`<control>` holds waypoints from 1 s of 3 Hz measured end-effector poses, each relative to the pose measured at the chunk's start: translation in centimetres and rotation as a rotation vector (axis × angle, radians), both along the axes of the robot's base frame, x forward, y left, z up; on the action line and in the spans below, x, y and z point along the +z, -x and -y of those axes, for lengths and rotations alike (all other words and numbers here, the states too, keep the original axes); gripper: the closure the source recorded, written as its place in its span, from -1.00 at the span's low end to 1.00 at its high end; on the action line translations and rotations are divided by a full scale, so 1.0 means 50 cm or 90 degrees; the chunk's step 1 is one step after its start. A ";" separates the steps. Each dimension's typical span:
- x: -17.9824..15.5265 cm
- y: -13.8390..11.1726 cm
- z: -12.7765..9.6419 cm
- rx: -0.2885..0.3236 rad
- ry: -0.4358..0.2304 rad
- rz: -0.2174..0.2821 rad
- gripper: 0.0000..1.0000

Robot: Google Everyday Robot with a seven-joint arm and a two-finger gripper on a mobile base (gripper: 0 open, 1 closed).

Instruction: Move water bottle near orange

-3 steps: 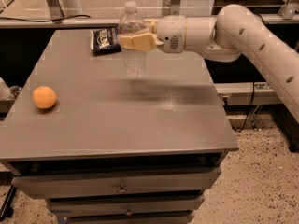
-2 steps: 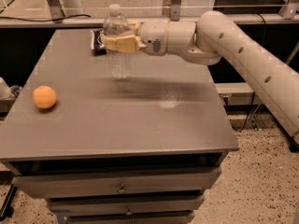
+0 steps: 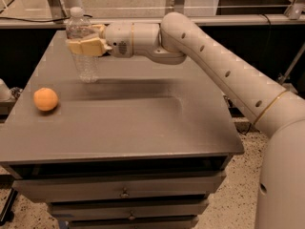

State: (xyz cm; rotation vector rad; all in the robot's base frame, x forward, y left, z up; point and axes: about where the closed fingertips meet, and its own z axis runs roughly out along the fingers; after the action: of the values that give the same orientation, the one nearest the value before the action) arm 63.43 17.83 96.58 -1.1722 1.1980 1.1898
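Beyond the orange (image 3: 45,99), toward the far side of the grey cabinet top (image 3: 143,123), the water bottle (image 3: 87,68) is held upright in the gripper (image 3: 82,46). It is near the orange but plainly apart from it, farther back and a little to the right of the fruit in the camera view. Whether the bottle's base touches the surface cannot be told.

The main risk lies with the orange: it is round and sits close to the cabinet's left edge, so a bottle brought in too low or too close could nudge it and set it rolling off. The bottle is tall and light, and letting it go while tilted or above the surface would likely topple it.

The jaws are drawn in narrow around the bottle's middle, well below the white cap, clamping it from both sides and touching nothing else.
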 end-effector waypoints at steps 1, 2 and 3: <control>0.011 0.025 -0.073 0.036 -0.017 -0.002 1.00; 0.007 0.052 -0.121 0.058 -0.029 -0.014 1.00; -0.010 0.079 -0.146 0.075 -0.033 -0.031 1.00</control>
State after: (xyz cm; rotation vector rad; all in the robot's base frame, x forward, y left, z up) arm 59.50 25.13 96.07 -1.1939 1.1408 1.3374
